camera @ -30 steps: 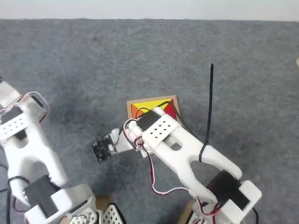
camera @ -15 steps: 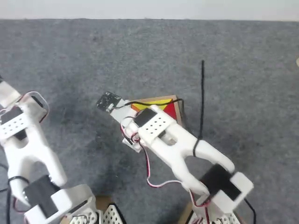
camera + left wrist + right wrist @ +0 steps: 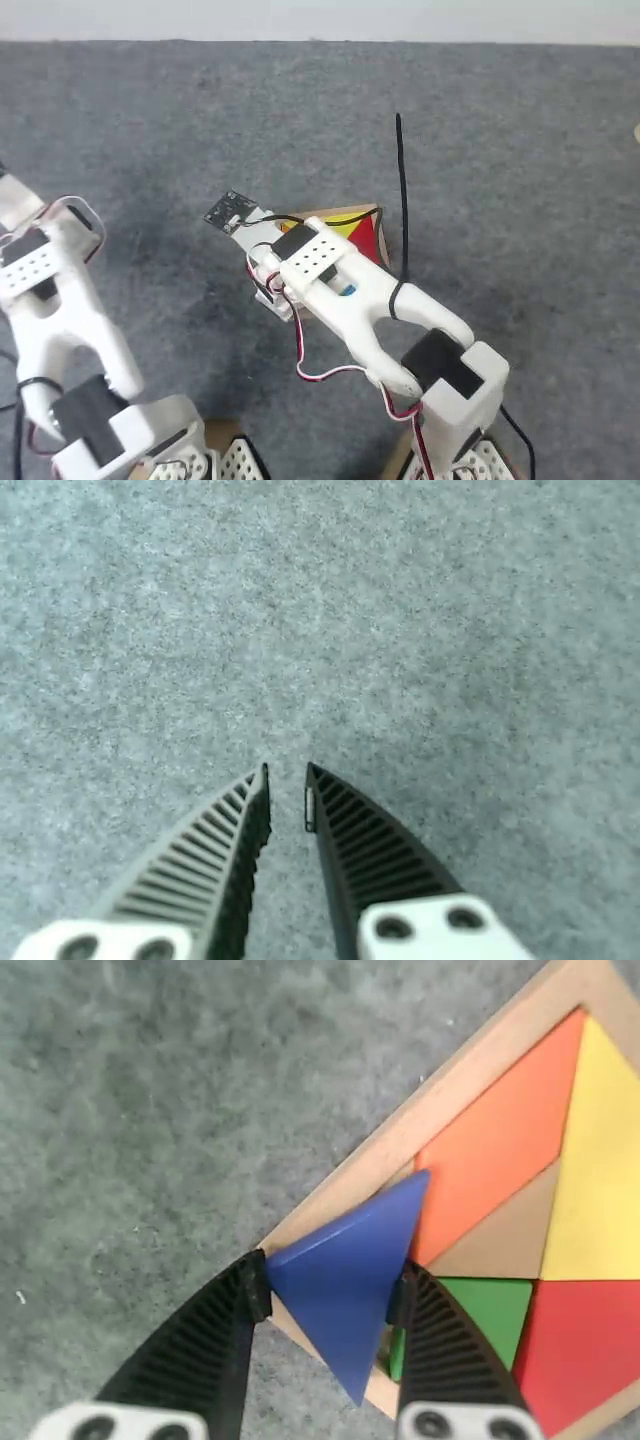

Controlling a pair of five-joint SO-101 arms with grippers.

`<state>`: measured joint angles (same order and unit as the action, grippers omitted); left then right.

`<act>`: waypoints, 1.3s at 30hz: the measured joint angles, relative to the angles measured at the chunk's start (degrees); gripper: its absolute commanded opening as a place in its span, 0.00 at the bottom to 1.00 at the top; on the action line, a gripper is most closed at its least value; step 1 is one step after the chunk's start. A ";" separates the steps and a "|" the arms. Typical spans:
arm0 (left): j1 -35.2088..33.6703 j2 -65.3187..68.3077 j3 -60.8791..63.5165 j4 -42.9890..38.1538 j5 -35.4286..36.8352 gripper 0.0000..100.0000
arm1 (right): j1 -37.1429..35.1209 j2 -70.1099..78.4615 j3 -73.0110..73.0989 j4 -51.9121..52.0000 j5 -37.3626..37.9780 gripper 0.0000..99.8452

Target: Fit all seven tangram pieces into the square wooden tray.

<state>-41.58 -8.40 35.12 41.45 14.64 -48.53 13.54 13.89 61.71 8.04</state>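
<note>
The square wooden tray (image 3: pixel 480 1072) holds an orange parallelogram (image 3: pixel 500 1130), a yellow piece (image 3: pixel 600 1160), a red piece (image 3: pixel 580 1350) and a green piece (image 3: pixel 480 1305), with a bare wooden gap (image 3: pixel 500 1245) between them. My right gripper (image 3: pixel 330 1278) is shut on a blue triangle (image 3: pixel 345 1260) held over the tray's edge, one corner pointing at the gap. In the high view the right arm (image 3: pixel 330 275) covers most of the tray (image 3: pixel 372 212). My left gripper (image 3: pixel 287 772) hovers over bare carpet, holding nothing, its tips a thin slit apart.
Grey carpet (image 3: pixel 160 130) covers the whole table. The left arm (image 3: pixel 45 290) stands at the near left, well away from the tray. A black cable (image 3: pixel 400 180) rises from the right arm beside the tray.
The right arm's wrist turned a good way round, almost on the spot. The left arm kept still.
</note>
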 measured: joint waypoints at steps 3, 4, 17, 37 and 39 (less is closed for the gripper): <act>0.00 0.00 0.00 0.00 0.00 0.07 | -0.09 0.00 0.00 0.00 0.00 0.20; 0.00 0.00 0.00 0.00 0.00 0.07 | -0.09 0.00 -0.09 0.09 0.00 0.20; 0.00 0.00 0.00 0.00 0.00 0.07 | 0.00 0.00 -0.09 0.35 0.00 0.20; 1.41 0.00 0.00 0.00 0.00 0.07 | 8.35 -22.51 10.46 -0.35 -0.18 0.20; 1.85 0.00 0.00 0.00 0.00 0.07 | 7.30 -22.51 13.10 -3.78 -0.26 0.20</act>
<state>-39.74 -8.40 35.12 41.45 14.64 -41.23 -8.97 26.99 57.93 7.78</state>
